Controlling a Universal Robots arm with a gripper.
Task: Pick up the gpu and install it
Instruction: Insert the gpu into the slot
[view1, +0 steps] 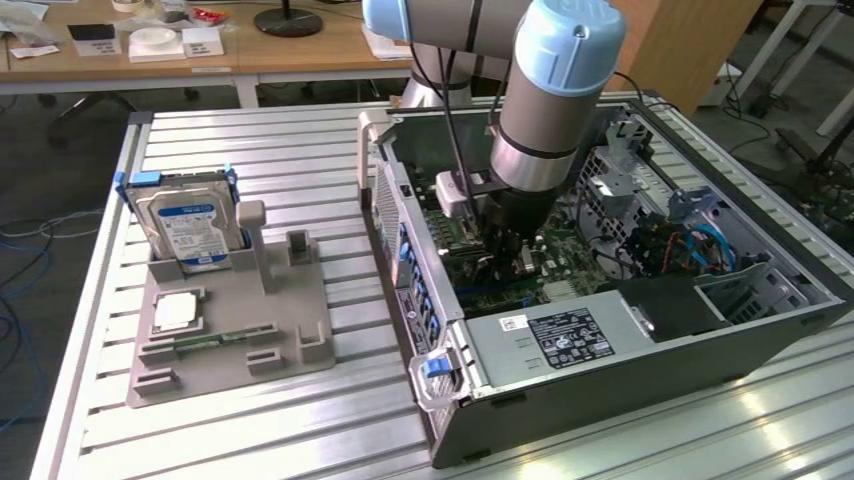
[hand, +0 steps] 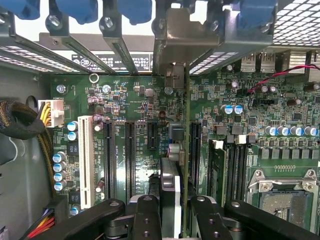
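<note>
One arm reaches down into one open computer case (view1: 587, 390), and its end effector (hand: 175, 212) is closed partway on the gpu (hand: 176, 150), which it holds on edge between its two black fingers (hand: 146, 215), upright over the motherboard (hand: 130, 100) and in line with one of the long black expansion slots (hand: 194, 150); whether the card is seated in a slot cannot be told. Its silver end bracket (hand: 182, 35) sits up against the rear slot openings of the case. In the wrist view four long black slots and one white slot (hand: 85, 160) can be counted, plus one empty processor socket (hand: 285, 200). On the exterior view's left, one grey fixture tray (view1: 227, 340) carries one hard drive (view1: 187, 225) with a blue-white label standing upright, one processor chip (view1: 176, 312) lying flat, and one narrow green memory stick (view1: 220, 340). Tray and case rest well apart on a ribbed aluminium surface (view1: 307, 150), with bare metal between them. Behind it stands a wooden desk (view1: 307, 50) with small items. The case walls and the drive cage (view1: 641, 180) close in tightly around the arm.
</note>
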